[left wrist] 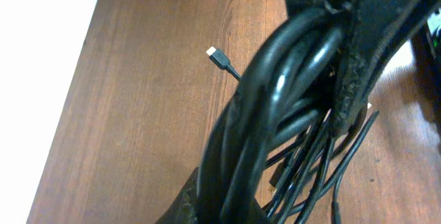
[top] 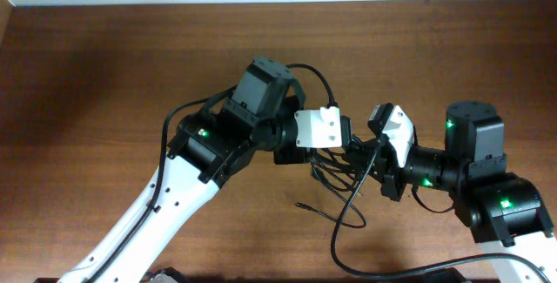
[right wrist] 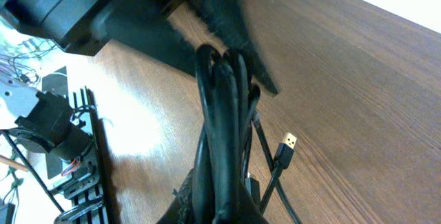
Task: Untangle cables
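On the table (top: 87, 100), the left arm reaches in from 7 o'clock and the right arm from 4 o'clock. They meet just past centre toward 3 o'clock, where the cables (top: 338, 168) hang bunched between them.

The left gripper (top: 350, 142) has its fingers closed round the thick bundle, though we cannot tell how firmly. The right gripper (top: 372, 157) is clamped on the same bundle, just beside it.

We judge the step in hand to be pulling the bunch apart. With both grips this close, we would draw the arms apart slowly, one toward 9 o'clock and the other toward 3. One hold should stay firm while the other slackens enough for single strands to slide. We would watch that loops do not cinch into a knot and keep the loose tails at 6 o'clock free.

The overhead view shows both arms and a slack strand (top: 320, 210) lying on the wood, but it hides the jaws. The left wrist view shows the cords packed between its pads, and a silver-tipped plug (left wrist: 216, 54) at 10 o'clock. Only the right wrist view shows a gold-tipped plug (right wrist: 290, 142), at 4 o'clock of the bundle.
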Controlling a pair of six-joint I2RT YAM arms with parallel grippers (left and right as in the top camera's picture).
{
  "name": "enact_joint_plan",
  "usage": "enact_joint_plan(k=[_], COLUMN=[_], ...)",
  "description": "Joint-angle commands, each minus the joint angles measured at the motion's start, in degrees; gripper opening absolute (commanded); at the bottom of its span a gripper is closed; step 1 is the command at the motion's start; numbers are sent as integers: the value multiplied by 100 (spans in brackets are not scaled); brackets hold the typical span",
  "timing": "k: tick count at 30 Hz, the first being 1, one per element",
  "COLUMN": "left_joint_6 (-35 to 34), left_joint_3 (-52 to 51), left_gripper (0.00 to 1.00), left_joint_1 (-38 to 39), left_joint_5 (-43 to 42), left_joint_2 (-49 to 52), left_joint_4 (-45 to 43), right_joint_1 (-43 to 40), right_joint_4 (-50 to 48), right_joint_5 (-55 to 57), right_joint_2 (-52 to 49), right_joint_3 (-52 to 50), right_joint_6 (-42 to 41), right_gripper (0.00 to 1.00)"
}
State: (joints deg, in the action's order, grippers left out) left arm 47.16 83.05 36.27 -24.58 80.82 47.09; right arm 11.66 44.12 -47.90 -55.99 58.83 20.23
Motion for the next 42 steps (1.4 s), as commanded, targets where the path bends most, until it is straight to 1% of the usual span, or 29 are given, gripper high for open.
enact_joint_plan(k=[1, 2, 3, 8, 14, 16, 18, 20, 24, 26, 29, 32, 36, 39, 42], left_joint_6=[-398, -498, -603, -1237, -2079, -2409, -2736, -3075, -3460, -3515, -3508, -3300, -3276, -3276, -3276], left_joint_3=[70, 70, 70, 70, 70, 70, 70, 70, 70, 70, 70, 70, 70, 70, 68], left_gripper=[50, 62, 98, 99, 99, 99, 99, 99, 99, 99, 99, 99, 99, 99, 99], left_joint_1=[4, 4, 4, -72, -682, -960, -1263, -1554, -1775, -1867, -1934, -1934, -1934, -1930, -1915], left_joint_5=[28, 42, 42, 46, 50, 66, 66, 61, 46, -9, -173, -581, -654, -962, -977], left_joint_2=[-63, -81, -111, -382, -1010, -1182, -1261, -1252, -1257, -1272, -1329, -1366, -1355, -1344, -1329], left_joint_4=[-72, -81, -83, -98, -96, -66, 39, 199, 282, 315, 389, 417, 570, 662, 702], right_joint_1=[-11, -11, -11, -15, -15, -15, -15, -15, -15, -15, -15, -15, -15, -15, -15], right_joint_4=[-66, -94, -133, -391, -743, -935, -1137, -1530, -2085, -2352, -2538, -2538, -2542, -2599, -2603], right_joint_5=[-98, -98, -98, -98, -15, -59, -319, -850, -1296, -1469, -1661, -1659, -1661, -1659, -1659], right_joint_2=[50, 50, 50, 52, 55, 57, 57, 57, 57, 57, 57, 57, 57, 50, 50], right_joint_3=[11, 11, 11, 11, 13, 13, 13, 13, 13, 13, 13, 13, 13, 13, 13], right_joint_6=[55, 55, 52, 31, -343, -654, -883, -1163, -1547, -1749, -1779, -1779, -1777, -1775, -1775], right_gripper=[4, 4, 4, 4, 4, 4, 4, 4, 4, 4, 4, 4, 4, 4, 4])
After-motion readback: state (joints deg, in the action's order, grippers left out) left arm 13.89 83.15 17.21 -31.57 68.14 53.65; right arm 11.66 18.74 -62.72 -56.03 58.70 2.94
